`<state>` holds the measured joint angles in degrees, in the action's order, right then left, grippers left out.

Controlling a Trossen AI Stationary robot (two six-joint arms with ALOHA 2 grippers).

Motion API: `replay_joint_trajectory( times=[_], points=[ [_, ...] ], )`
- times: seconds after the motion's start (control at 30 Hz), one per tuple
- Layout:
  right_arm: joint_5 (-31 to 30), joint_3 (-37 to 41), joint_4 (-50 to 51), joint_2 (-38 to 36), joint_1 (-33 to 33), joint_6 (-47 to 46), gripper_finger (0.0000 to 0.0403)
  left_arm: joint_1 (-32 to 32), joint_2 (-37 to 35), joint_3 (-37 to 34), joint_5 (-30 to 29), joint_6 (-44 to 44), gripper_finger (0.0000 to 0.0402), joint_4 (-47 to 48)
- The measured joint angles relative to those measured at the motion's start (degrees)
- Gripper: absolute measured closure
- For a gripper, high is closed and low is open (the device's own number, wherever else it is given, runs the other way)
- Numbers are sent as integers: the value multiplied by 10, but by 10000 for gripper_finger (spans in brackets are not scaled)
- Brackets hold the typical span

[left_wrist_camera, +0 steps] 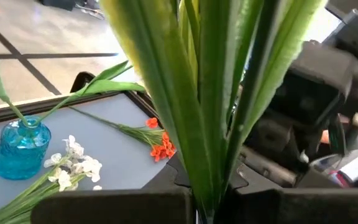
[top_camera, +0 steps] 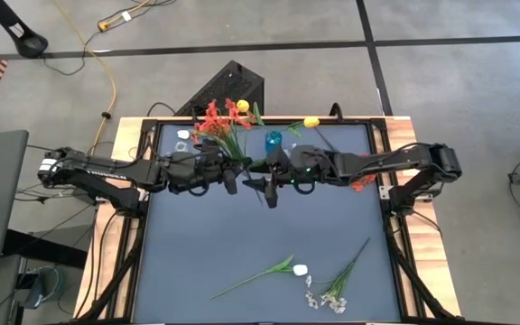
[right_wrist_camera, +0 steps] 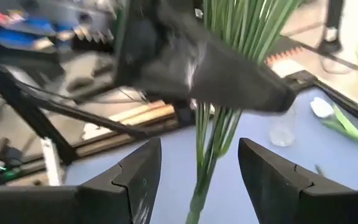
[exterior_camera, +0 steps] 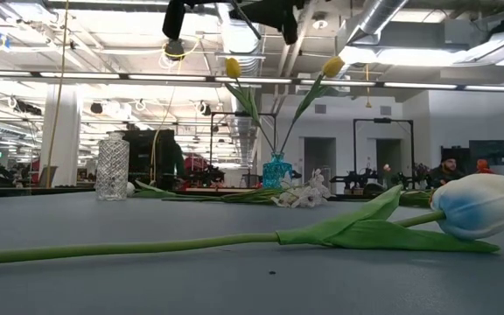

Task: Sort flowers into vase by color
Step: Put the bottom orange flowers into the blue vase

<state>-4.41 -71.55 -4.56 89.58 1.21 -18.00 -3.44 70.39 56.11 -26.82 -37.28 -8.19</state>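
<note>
Both arms meet above the far middle of the counter [top_camera: 260, 244]. The left gripper [top_camera: 230, 173] has its jaws fully closed on a bundle of red flowers [top_camera: 219, 122]. In the left wrist view the green stems [left_wrist_camera: 197, 93] rise straight out of the closed jaws, filling the frame.

The right gripper [right_wrist_camera: 197, 180] faces the left one, jaws spread wide and holding nothing. In the right wrist view the lower stem ends [right_wrist_camera: 207, 143] hang down between the two open fingers [right_wrist_camera: 135, 174], touching neither as far as can be seen. Stem axis runs roughly along the fingers' length, centred in the gap.

Judgement: this looks like a hand-over or re-grip. The key relation is already set, since the stems lie between the right jaws. Closing would catch them below the left grip. Risk: the stems are thin and splayed, so some could slip out.

Other items: a blue vase [top_camera: 273, 140] stands at the far edge with yellow flowers [exterior_camera: 278, 96] in it, just beyond the grippers. A clear vase [exterior_camera: 112, 166] stands to the left of the blue one in the low view. A white flower [top_camera: 269, 271] and a whitish sprig [top_camera: 337, 284] lie on the near counter, well apart from both arms. One red sprig [left_wrist_camera: 157, 142] lies near the right arm.
</note>
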Motion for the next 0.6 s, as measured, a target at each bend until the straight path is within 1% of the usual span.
replay_joint_trajectory(
  times=[0.1, 0.17, 0.3, 0.43, 0.6],
  points=[
    [-4, -29, 27, 29, 1, 0, 165, 0, 0, 0, -3, -6, 401, 11],
    [-4, -48, 63, 42, 1, 0, 169, 0, 0, 0, -7, -13, 401, 32],
    [-8, -75, 103, 45, 3, 5, 183, 0, 0, 0, -10, -16, 401, 59],
    [-22, -75, 108, 44, 3, 6, 200, -4, 0, 0, -12, -25, 401, 63],
    [-29, -75, 99, 44, 3, 5, 220, -11, 0, 0, -30, -31, 401, 62]
  ],
)
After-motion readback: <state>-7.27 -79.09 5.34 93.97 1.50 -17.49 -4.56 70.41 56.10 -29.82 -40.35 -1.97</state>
